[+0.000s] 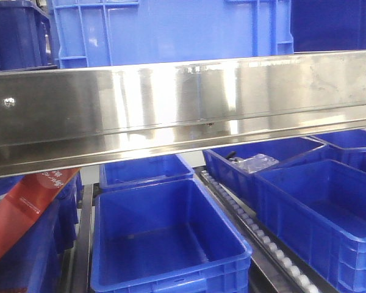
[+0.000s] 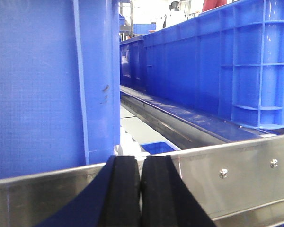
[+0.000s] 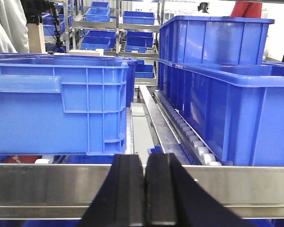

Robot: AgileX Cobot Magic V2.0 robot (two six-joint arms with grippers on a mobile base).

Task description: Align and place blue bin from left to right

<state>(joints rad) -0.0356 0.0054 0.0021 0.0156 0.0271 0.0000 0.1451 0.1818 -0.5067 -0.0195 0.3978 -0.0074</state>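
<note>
A blue bin (image 2: 47, 85) fills the left of the left wrist view, its wall close behind a steel rail (image 2: 236, 175). Another long blue bin (image 2: 217, 66) runs along the right. My left gripper (image 2: 141, 163) is shut with nothing in it, just in front of the rail and at the near bin's right corner. In the right wrist view a blue bin (image 3: 61, 109) stands left and a larger blue bin (image 3: 227, 109) right, on an upper shelf. My right gripper (image 3: 145, 161) is shut and empty, facing the gap between them. Neither gripper shows in the front view.
A wide steel rail (image 1: 183, 110) crosses the front view, with blue bins (image 1: 171, 30) above it. Below sit more bins (image 1: 165, 244) (image 1: 329, 213), a roller track (image 1: 256, 232) and a red plastic bag. Rollers (image 3: 189, 137) run beside the right bin. A person (image 3: 7, 23) stands far left in the right wrist view.
</note>
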